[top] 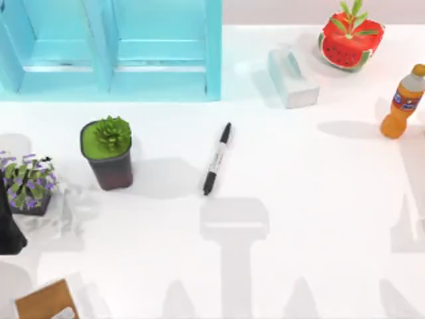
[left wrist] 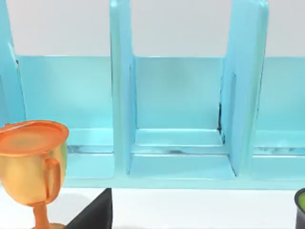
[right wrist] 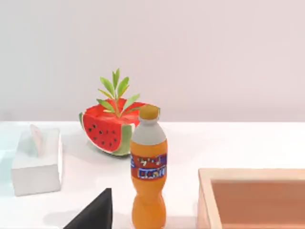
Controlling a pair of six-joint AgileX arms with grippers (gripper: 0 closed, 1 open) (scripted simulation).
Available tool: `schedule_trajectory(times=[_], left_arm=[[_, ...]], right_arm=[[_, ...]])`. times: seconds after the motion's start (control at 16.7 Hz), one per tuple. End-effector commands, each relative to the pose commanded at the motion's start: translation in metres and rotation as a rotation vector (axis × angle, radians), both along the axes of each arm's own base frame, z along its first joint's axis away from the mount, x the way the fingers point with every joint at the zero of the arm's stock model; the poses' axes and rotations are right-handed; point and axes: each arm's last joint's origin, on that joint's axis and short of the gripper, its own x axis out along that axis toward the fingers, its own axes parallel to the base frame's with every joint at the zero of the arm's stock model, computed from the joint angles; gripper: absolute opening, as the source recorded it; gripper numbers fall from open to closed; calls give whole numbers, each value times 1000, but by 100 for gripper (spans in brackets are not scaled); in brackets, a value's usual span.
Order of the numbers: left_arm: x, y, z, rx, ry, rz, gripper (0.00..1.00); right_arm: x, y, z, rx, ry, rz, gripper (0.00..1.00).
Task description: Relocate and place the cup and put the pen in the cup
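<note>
1. White tabletop is stretching across the room, with a blue rack [top: 109, 50] standing along its far left part and a pale wall behind.
2. A dark part of the left arm [top: 8, 226] is showing at the table's left edge, just beside a purple-flowered pot [top: 28, 185].
3. The left gripper [left wrist: 90, 214] is facing the rack; a golden trophy [left wrist: 34, 164] is standing near it, to one side, between it and the rack. I cannot tell whether this gripper is released or clenched.
4. The pen [top: 217, 159] is lying flat on bare table, well apart from the left arm and to its right, beyond a succulent pot [top: 107, 154]. It is lying slightly slanted, cap end toward the rack, touching nothing else.
5. The right gripper [right wrist: 90, 212] is facing an orange bottle [right wrist: 148, 176] that is standing upright near it. Farther beyond are sitting a watermelon planter [right wrist: 108, 130] and a tissue box [right wrist: 37, 162], and a wooden tray [right wrist: 252, 195] is lying just beside the bottle. I cannot tell this gripper's state either.
6. Nothing is being held that I can make out.
</note>
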Motion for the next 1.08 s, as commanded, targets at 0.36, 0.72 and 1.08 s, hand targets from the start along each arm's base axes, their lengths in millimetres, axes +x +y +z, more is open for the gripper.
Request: schedule_trajectory(times=[0.36,0.72,1.08], left_arm=[[0,0,0,0,0,0,100],[0,0,0,0,0,0,100],[0,0,0,0,0,0,100]], right_arm=[[1,-4,19,-33,89,-36,100],[32,-21,87,-118,474,-121,100],[117,-69,116,-117,1049,-127,100]])
